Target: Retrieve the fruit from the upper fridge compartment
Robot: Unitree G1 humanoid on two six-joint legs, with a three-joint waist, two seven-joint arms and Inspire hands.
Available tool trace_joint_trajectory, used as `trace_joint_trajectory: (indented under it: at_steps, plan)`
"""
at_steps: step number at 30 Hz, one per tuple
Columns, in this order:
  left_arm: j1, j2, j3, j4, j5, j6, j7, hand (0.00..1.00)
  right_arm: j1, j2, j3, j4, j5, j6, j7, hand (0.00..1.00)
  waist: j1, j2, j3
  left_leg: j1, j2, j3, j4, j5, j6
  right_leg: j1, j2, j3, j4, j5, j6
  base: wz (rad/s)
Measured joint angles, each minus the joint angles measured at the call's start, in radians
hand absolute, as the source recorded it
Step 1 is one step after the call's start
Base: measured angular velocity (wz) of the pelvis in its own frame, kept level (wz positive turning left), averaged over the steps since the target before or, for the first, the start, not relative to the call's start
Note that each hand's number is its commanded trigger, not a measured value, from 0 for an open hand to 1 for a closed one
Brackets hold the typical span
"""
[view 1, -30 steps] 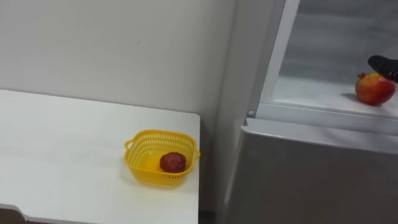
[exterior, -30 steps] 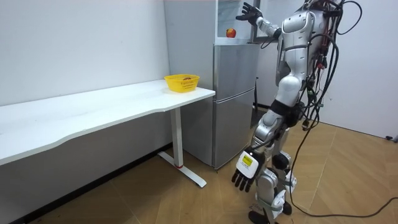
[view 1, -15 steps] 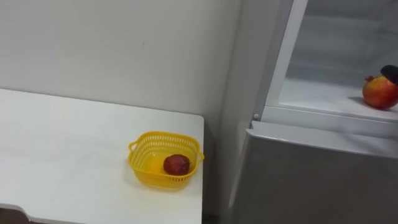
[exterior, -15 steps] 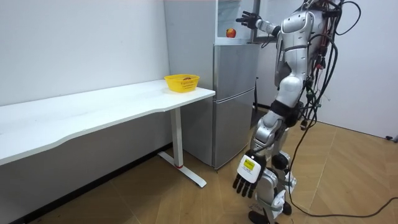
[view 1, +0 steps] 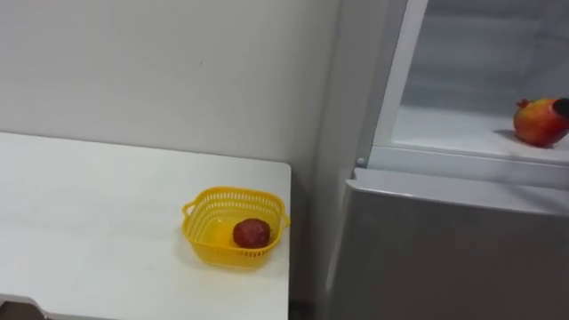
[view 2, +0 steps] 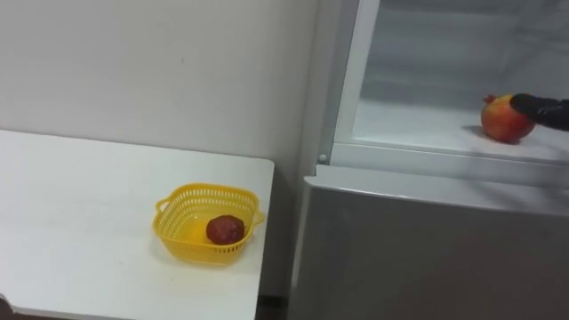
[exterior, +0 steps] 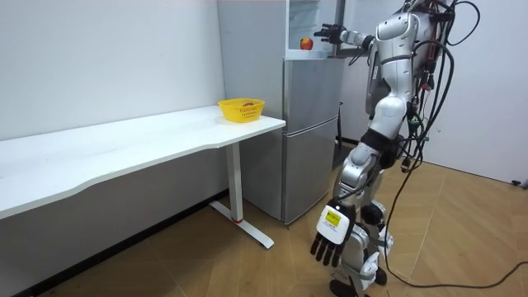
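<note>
On upper fridge shelf [view 2: 409, 129]: one pomegranate [view 2: 505, 119], near-round, crown toward the left. Near its upper right side: right hand [view 2: 544, 108], fingers straight, not closed round it. On desk [view 2: 71, 222]: one yellow basket [view 2: 178, 236] holding one dark red fruit [view 2: 225, 229]. Hanging low at the robot's side: left hand [exterior: 330, 238], fingers relaxed.

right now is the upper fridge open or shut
Open: the upper fridge shows its white inside and shelf, with a red fruit lying on it.
</note>
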Motion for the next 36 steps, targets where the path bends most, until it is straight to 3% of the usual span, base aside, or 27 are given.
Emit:
trace_joint_trajectory:
  at_steps: [4,10,15,25,36]
  plan:
    - [-0.002,0.0,0.0,-0.004,0.0,0.0,-0.008,0.0,0.0,0.0,0.008,0.044,-0.025,0.002,0.039,0.0,0.018,-0.001,0.0006,0.008,0.001,0.0,-0.001,0.002,0.0,0.001,0.0,-0.004,0.0,0.0,0.0,0.0]
    - [-0.015,0.001,0.0,-0.028,0.0,0.001,-0.012,0.0,0.0,0.004,0.048,0.061,-0.083,0.002,0.054,0.0,0.046,-0.017,0.0115,0.003,0.001,-0.01,0.001,0.003,-0.001,0.001,-0.001,-0.021,-0.002,0.0,0.0,0.04]
    - [-0.036,0.0,-0.001,-0.016,-0.001,0.0,-0.013,0.0,0.0,0.003,0.057,0.064,-0.106,-0.002,0.068,0.0,0.081,-0.018,0.0114,-0.005,0.0,-0.019,0.002,0.003,-0.002,-0.002,-0.001,-0.03,-0.001,0.0,0.0,0.03]
    - [-0.05,0.0,-0.004,0.005,-0.001,-0.002,-0.012,0.0,0.0,0.003,0.084,0.064,-0.111,-0.027,0.07,0.0,0.084,-0.013,0.0107,-0.007,0.0,-0.026,0.002,0.003,-0.002,-0.001,-0.002,-0.047,-0.001,0.0,0.0,0.02]
    - [-0.039,0.0,-0.004,0.011,-0.001,-0.004,-0.01,0.0,-0.001,0.003,0.084,0.062,-0.112,-0.028,0.079,0.0,0.084,-0.007,0.0078,-0.008,0.0,-0.025,-0.001,0.003,-0.002,0.0,-0.002,-0.049,0.0,0.0,0.0,0.0]
